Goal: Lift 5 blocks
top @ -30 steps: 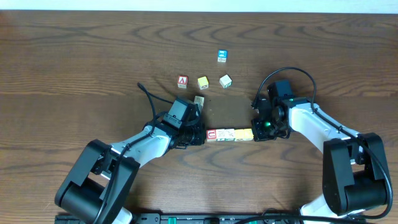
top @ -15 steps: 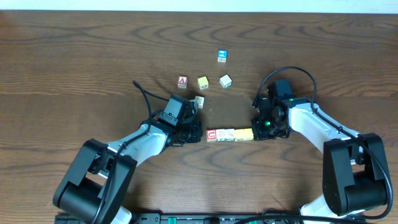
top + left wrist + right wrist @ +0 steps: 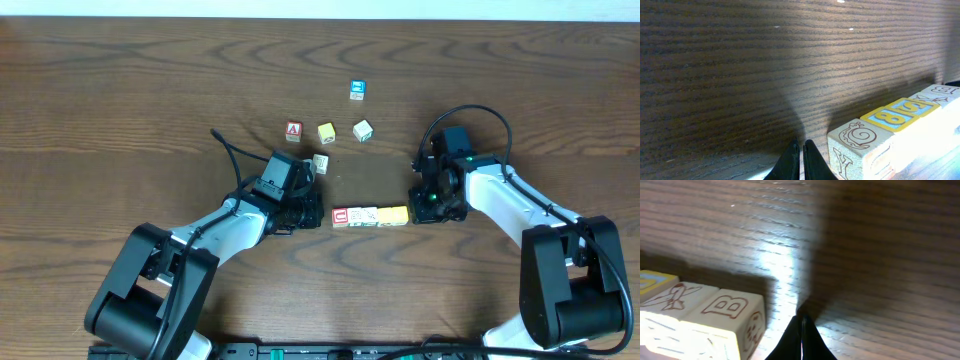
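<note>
Dark wood surface [image 3: 120, 80], row of blocks [image 3: 368, 216] near centre; left pincer [image 3: 312, 214] closed, empty, just beside its left end; right pincer [image 3: 420, 208] closed, empty, at right end.

**Dark Wood, Bright Glare**

A dark brown wooden table [image 3: 120, 90] with broad wavy grain fills the overhead view. A thin pale strip [image 3: 300, 8] runs along its far edge. Up close in the wrist views, the grain shows as fine lines, with a soft white glare [image 3: 785, 260] on the surface and dim shadow beside it.
</note>
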Robot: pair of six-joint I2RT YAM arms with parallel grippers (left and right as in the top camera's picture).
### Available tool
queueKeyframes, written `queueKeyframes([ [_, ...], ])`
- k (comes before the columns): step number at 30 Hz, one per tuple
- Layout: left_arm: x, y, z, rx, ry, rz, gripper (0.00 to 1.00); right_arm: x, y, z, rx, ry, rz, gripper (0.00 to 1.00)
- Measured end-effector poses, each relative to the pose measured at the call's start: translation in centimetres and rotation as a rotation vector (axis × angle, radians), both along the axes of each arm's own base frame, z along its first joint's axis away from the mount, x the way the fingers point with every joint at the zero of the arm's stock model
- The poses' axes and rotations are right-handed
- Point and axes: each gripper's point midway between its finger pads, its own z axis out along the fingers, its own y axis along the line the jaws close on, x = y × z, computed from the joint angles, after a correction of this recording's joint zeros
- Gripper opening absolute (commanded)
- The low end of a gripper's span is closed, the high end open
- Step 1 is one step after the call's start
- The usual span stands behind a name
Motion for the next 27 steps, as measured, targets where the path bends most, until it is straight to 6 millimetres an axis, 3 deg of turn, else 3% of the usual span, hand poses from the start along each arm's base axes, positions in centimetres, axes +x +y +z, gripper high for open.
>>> queueKeyframes([
  [27, -1.9, -1.4, 0.2, -0.036, 0.033, -0.074, 0.07, -0.8, 1.6, 0.5, 0.097, 0.036, 0.008, 0.01],
])
